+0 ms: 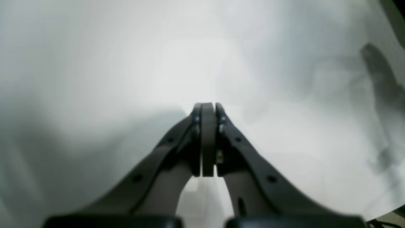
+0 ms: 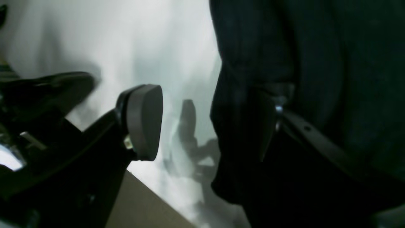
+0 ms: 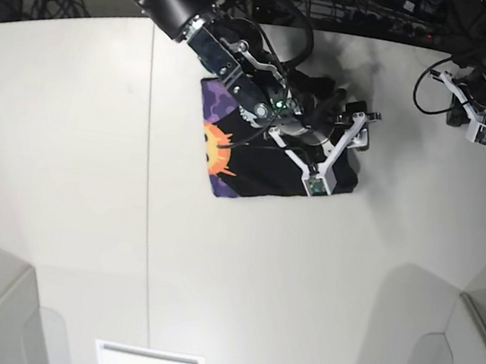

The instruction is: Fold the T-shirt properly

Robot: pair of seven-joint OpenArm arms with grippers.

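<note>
Base view, right arm (image 3: 241, 64) stretched over T-shirt (image 3: 263, 171)

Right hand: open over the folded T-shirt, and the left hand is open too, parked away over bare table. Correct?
Not quite. The left hand is shut, its pads pressed together in the left wrist view. The rest holds: the right hand is open at the folded T-shirt, and the left one is away over bare table.

Both wrist views are soft and blurred; the base view seems evenly bright, with faint shadows.
</note>
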